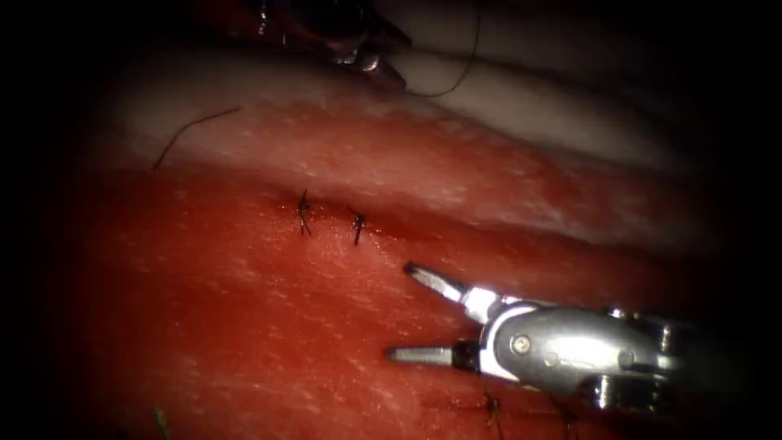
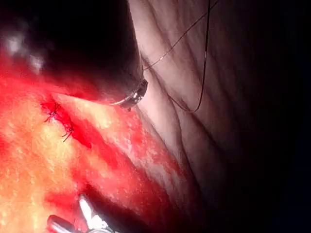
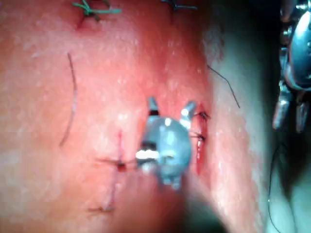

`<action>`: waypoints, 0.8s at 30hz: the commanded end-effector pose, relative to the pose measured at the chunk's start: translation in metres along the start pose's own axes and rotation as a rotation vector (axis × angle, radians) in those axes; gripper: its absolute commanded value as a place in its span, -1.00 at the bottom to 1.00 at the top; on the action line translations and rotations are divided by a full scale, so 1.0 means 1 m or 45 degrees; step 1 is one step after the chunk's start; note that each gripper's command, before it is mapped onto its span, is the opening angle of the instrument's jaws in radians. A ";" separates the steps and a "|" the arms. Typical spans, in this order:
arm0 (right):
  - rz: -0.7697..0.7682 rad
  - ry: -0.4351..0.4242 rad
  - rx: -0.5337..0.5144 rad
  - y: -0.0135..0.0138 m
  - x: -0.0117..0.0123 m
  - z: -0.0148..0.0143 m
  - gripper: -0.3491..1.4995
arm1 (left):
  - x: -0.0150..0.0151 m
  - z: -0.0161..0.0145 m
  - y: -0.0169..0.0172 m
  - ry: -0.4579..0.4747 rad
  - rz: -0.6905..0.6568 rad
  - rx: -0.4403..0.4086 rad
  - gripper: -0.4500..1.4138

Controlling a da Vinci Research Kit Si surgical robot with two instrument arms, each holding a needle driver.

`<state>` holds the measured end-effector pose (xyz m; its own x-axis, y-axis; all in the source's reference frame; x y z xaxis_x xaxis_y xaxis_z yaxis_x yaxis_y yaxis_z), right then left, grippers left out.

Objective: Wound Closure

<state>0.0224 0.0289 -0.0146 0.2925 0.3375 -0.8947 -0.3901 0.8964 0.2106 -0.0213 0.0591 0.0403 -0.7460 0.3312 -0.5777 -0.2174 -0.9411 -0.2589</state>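
— Right tool (image 1: 399,314) sits just below the cut (image 1: 383,224), jaws wide apart, holding nothing.
— And the thread (image 1: 456,77)?
— Above the cut, by the left tool (image 1: 366,57); its jaws, can't tell. Thread looks thin and floppy; grab gently.

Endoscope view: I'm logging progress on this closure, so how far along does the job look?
Done: two knotted stitches sit across the cut in the tissue, ends trimmed short. In hand: the right pincer is open below the cut, holding nothing. The left tool is at the far tissue edge beside the thread; its grip is unclear. A loose thread piece lies upper left. Left: the cut's right stretch looks unstitched.
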 end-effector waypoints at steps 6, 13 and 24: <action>0.006 0.005 0.000 -0.0002 0.0002 0.0011 0.80 | -0.0031 0.0091 -0.0028 0.084 -0.050 0.077 -0.18; 0.007 0.003 -0.004 -0.0004 0.0003 0.0014 0.80 | -0.0091 0.0172 -0.0074 0.060 -0.347 0.193 -0.13; 0.008 0.003 -0.007 -0.0005 0.0004 0.0016 0.80 | -0.0117 0.0226 -0.0057 -0.045 -0.540 0.095 0.15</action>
<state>0.0232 0.0288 -0.0147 0.2911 0.3444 -0.8925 -0.3967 0.8924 0.2150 -0.0252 0.0591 0.0656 -0.6052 0.6884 -0.3998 -0.5542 -0.7249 -0.4092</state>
